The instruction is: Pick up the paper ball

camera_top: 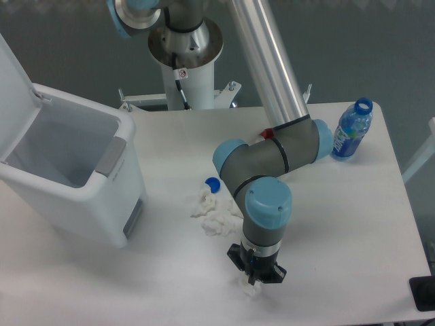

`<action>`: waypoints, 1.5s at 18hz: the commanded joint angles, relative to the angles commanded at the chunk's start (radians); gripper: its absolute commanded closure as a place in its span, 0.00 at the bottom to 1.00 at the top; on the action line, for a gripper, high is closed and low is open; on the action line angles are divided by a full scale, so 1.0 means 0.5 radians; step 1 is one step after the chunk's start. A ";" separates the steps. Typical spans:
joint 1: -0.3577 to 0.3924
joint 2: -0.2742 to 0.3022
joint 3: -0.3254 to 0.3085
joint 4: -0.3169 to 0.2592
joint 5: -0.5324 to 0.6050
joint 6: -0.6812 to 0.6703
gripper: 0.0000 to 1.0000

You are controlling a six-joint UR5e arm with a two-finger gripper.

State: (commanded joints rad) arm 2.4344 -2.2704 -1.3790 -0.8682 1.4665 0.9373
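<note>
On the far left sits the white bin [75, 170], lid [13, 81] tipped up and open, standing on the worktop [340, 224]. Moving right, there's a blue cap [213, 183] lying just beside a loose cluster of white paper wads [216, 216], the cap touching or nearly touching the top of the pile, hard to call which. Right of that cluster the arm [272, 153] folds down from its post, wrist pointing straight at the worktop, and the end effector [254, 282] is low at the front edge. Under it a paper ball [251, 291] shows, white and crumpled, apart from the other wads and nearer the front. The black fingers sit close around its top, narrowed in on it, but from this angle I cannot tell whether they actually grip it or whether the ball rests on the surface or is just off it. Far right, near the back corner, a blue bottle [352, 130] stands, well apart from everything else.
</note>
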 joint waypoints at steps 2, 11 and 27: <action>0.000 0.009 0.003 0.000 0.000 0.003 1.00; -0.003 0.303 -0.156 -0.021 0.000 0.125 1.00; 0.077 0.703 -0.356 -0.337 0.000 0.383 1.00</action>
State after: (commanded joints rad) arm 2.4728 -1.9190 -1.5570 -1.0370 1.4665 1.1290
